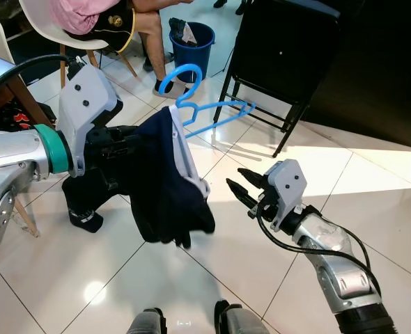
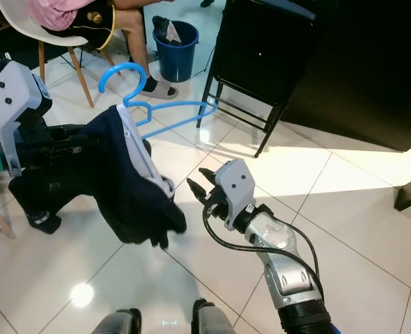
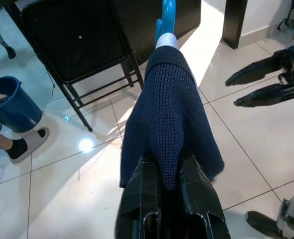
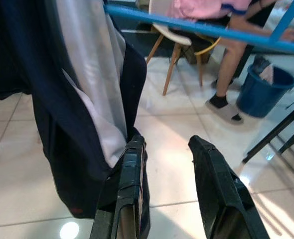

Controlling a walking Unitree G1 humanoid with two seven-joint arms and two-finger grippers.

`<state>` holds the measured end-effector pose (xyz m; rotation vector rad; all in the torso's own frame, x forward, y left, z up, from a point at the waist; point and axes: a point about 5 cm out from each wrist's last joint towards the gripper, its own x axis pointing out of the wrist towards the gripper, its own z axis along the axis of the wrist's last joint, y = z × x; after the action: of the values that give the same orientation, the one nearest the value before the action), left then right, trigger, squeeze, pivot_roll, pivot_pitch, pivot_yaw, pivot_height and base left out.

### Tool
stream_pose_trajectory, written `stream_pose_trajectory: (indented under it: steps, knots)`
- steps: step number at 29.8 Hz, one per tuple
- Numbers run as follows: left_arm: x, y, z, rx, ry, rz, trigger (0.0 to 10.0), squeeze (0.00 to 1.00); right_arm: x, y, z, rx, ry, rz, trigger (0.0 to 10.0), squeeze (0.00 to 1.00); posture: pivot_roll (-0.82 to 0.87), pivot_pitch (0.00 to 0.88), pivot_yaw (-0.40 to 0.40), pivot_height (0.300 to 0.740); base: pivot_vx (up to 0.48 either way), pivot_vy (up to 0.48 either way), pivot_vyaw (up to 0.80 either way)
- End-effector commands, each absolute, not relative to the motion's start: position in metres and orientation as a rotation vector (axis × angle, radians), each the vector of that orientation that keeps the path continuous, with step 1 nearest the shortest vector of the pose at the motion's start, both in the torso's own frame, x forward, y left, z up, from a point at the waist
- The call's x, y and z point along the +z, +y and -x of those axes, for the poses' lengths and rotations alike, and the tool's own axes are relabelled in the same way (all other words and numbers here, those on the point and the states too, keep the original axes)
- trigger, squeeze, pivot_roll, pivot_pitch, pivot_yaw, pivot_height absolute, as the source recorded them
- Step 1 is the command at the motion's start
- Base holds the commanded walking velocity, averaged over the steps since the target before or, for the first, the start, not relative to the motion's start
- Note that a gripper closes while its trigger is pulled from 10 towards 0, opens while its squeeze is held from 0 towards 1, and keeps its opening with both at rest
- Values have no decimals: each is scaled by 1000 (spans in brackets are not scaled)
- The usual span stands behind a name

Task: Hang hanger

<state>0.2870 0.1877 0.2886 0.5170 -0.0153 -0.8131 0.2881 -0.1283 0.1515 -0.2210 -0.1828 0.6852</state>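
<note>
A blue plastic hanger (image 1: 204,104) carries a dark navy garment (image 1: 165,182) with a pale lining, held in the air above the tiled floor. My left gripper (image 3: 169,174) is shut on the garment-covered end of the hanger; its arm (image 1: 87,132) comes in from the left. The hanger's hook (image 1: 180,78) points up and away from me. My right gripper (image 1: 242,186) stands open just right of the hanging garment, fingers (image 4: 132,174) close beside the cloth, nothing between them.
A black folding chair (image 1: 285,62) stands ahead on the right. A blue bin (image 1: 191,42) sits beyond the hanger. A person sits on a white chair (image 1: 59,21) at the upper left, foot in a slipper (image 1: 165,87) near the bin. Glossy tiles lie below.
</note>
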Motion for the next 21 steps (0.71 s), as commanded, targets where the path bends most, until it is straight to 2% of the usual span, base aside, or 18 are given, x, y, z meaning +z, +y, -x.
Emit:
stream_pose_trajectory:
  steps: [1, 13, 21]
  knots:
    - [294, 186, -289, -812, -29, -537, 10000, 0, 141, -114, -277, 763, -171, 221, 10000, 0, 65, 140, 28, 740, 0, 0, 0]
    - [299, 179, -296, -793, -41, -528, 10000, 0, 137, -72, -265, 780, -257, 216, 10000, 0, 58, 147, 37, 740, 0, 0, 0]
    - [301, 176, -298, -799, -52, -522, 10000, 0, 143, -61, -267, 767, -285, 162, 10000, 0, 57, 143, 38, 740, 0, 0, 0]
